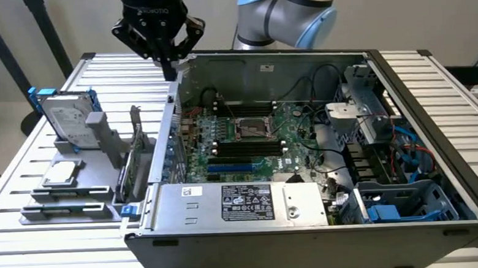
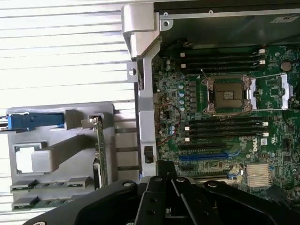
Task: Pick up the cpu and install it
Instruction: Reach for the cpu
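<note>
The cpu (image 1: 60,173), a small shiny silver square, lies flat in a grey holder block (image 1: 70,195) on the table, at the exterior view's left of the open computer case (image 1: 310,231). In the wrist view the cpu (image 2: 32,160) sits in the same grey holder (image 2: 65,143). The motherboard's empty socket (image 1: 253,128) (image 2: 228,96) lies open in the middle of the board. My gripper (image 1: 169,70) (image 2: 165,172) hangs above the case's far corner, well away from the cpu. Its fingers are together with nothing between them.
A large silver hard drive (image 1: 68,121) with blue brackets stands upright behind the cpu. An upright card (image 1: 131,167) stands between the holder and the case wall. Power supply (image 1: 242,201), cables and a drive cage (image 1: 394,209) crowd the case's near and right parts.
</note>
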`<state>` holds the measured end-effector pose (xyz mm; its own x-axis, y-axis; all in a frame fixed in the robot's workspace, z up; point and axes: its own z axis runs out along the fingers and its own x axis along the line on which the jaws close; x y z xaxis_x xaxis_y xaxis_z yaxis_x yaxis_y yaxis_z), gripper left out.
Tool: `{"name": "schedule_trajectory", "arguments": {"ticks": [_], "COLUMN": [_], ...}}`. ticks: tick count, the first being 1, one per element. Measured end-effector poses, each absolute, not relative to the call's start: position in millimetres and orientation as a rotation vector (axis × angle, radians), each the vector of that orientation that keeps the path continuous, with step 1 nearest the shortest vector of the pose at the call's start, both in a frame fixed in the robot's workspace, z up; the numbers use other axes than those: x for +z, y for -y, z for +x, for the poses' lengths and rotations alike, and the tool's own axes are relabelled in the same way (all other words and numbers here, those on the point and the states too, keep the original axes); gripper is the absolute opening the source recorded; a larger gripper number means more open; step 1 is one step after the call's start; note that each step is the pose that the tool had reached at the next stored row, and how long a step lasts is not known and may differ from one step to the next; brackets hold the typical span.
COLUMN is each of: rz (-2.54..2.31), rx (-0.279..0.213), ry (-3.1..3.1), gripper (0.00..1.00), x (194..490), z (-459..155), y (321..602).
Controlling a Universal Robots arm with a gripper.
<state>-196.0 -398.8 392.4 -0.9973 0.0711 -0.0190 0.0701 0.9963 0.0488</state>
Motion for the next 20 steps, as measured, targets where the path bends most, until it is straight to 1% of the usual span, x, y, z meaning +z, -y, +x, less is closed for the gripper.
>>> {"name": "schedule_trajectory", "arguments": {"ticks": [20], "rz": [0.11], "rx": [0.07], "ry": [-3.118], "gripper": [0.11], "x": [385], "z": [-287], "y": [399]}}
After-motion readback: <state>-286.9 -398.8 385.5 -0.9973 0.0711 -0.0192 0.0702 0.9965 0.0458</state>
